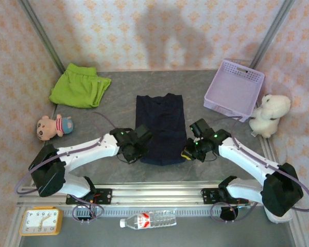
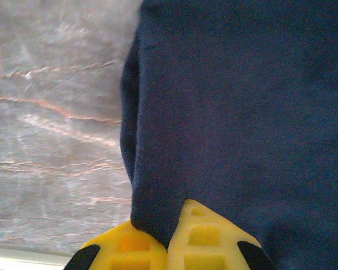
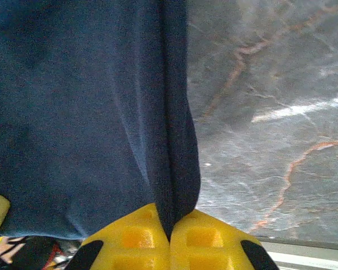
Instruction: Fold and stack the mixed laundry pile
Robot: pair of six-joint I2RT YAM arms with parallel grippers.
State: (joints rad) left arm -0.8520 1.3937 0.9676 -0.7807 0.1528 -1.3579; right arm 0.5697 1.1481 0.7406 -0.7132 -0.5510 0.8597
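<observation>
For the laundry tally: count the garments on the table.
2: the lime-green garment at the far left, the navy garment in the middle. None looks hidden.

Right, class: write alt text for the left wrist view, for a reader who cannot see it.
The yellow left claw is shut on a fold of the dark navy garment, which spreads up and right from it. Grey veined table lies to the garment's left.

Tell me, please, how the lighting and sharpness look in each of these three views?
Top external: even light, with a broad soft shadow on the back wall. Left wrist: the table looks washed out and soft, and the navy garment is dark with little texture. Right wrist: a bright streak of glare lies across the table to the right of the garment.
</observation>
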